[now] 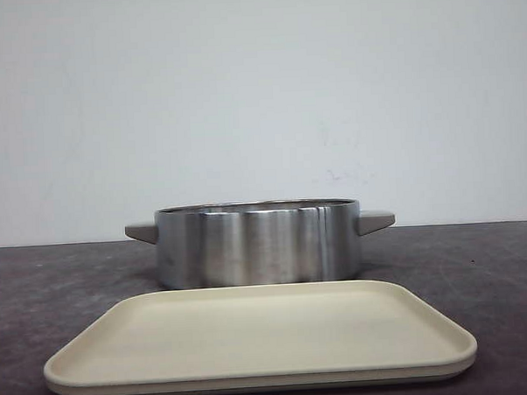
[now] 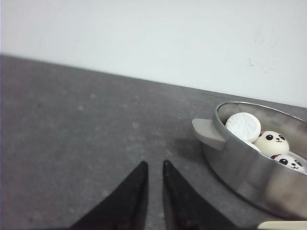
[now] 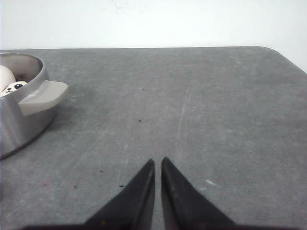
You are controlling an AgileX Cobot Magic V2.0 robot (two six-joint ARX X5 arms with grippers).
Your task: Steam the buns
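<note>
At least four white buns lie inside the steel pot. One is turned over with its flat underside up; two show black panda faces. The right wrist view catches parts of two buns over the rim of the pot. In the front view the wall of the pot hides the buns. My left gripper is shut and empty, low over the table to the left of the pot. My right gripper is shut and empty over the table to the right of the pot.
A flat beige tray with nothing on it lies in front of the pot, and a corner of the tray shows in the left wrist view. Grey handles stick out on both sides of the pot. A white wall stands behind the dark table.
</note>
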